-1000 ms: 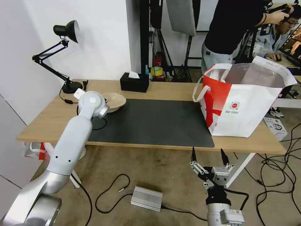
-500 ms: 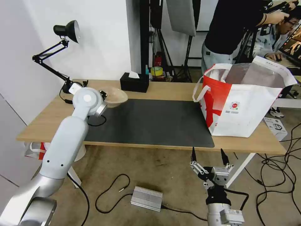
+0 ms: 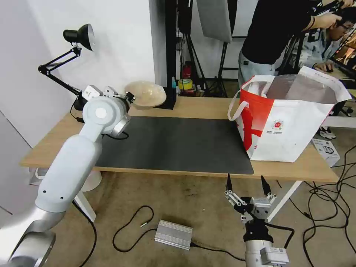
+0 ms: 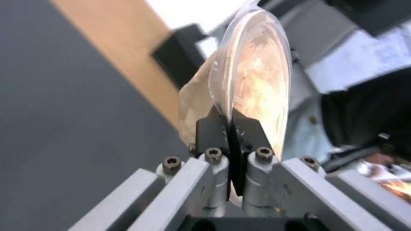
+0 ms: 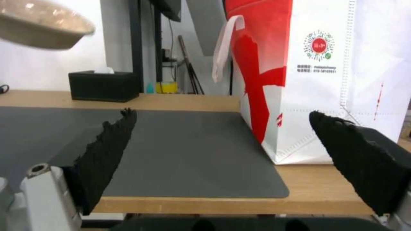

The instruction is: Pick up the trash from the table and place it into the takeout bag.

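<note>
Shallow beige paper-pulp bowl [image 3: 145,94] is now lifted clear of the light-wood table [image 3: 52,144], off the dark grey mat [image 3: 178,144] it sat on a second ago; transfer to the white-and-red takeout bag [image 3: 293,122] looks underway. Left gripper [image 3: 128,98] mostly hidden behind its wrist.

Left wrist: left gripper [image 4: 230,123] pinched shut on the bowl [image 4: 252,80] rim, bowl edge-on.

Right wrist: right gripper [image 5: 222,154] spread open, parked in front of the table, above its top; bowl [image 5: 40,22] cut off by the frame.

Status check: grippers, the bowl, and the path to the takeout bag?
Left gripper shut on the beige bowl, held above the table. Right gripper open, parked in front of the table, above its top. Takeout bag open-topped; dark mat between is bare.
</note>
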`<state>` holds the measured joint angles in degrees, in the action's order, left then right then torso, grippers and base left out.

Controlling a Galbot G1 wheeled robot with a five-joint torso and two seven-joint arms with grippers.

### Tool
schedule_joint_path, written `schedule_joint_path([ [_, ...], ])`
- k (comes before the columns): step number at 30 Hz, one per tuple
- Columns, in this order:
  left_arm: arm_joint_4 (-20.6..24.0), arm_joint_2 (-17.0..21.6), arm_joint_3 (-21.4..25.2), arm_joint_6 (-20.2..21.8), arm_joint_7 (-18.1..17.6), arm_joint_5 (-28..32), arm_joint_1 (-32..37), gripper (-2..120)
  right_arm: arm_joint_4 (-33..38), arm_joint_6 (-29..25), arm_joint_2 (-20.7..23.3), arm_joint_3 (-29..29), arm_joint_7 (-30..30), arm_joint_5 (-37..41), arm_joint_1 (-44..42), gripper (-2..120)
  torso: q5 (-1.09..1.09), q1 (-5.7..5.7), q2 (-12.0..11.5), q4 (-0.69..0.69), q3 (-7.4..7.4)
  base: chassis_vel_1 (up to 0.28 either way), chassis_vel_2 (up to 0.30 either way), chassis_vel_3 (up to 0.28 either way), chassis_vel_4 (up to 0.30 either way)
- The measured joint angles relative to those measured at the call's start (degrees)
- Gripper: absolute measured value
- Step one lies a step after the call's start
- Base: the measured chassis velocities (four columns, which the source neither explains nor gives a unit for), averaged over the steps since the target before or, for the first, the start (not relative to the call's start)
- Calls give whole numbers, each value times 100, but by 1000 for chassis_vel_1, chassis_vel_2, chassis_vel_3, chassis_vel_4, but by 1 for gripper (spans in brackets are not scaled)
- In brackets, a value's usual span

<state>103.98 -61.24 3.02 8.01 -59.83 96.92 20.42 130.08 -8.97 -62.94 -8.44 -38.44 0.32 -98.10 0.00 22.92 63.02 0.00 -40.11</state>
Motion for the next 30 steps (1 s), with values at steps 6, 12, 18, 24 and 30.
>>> schedule_joint_path([
  [6,88,-172,-291,-67,186,-166,-58,0,0,0,0,0,0,0,0,100,1,0,0,-1,0,0,0,0,0],
  [12,25,-377,-769,-143,440,-253,-455,0,0,0,0,0,0,0,0,100,1,0,0,0,0,0,0,0,0],
  [18,-122,-518,-1094,-157,680,-205,-843,0,0,0,0,0,0,0,0,100,1,0,0,0,0,0,0,0,0],
  [24,-342,-731,-1442,-220,825,-201,-1231,0,0,0,0,0,0,0,0,100,1,0,0,-1,0,0,0,0,0],
  [30,-594,-926,-1683,-335,902,-229,-1532,0,0,0,0,0,0,0,0,100,1,0,0,-1,0,0,0,0,0],
])
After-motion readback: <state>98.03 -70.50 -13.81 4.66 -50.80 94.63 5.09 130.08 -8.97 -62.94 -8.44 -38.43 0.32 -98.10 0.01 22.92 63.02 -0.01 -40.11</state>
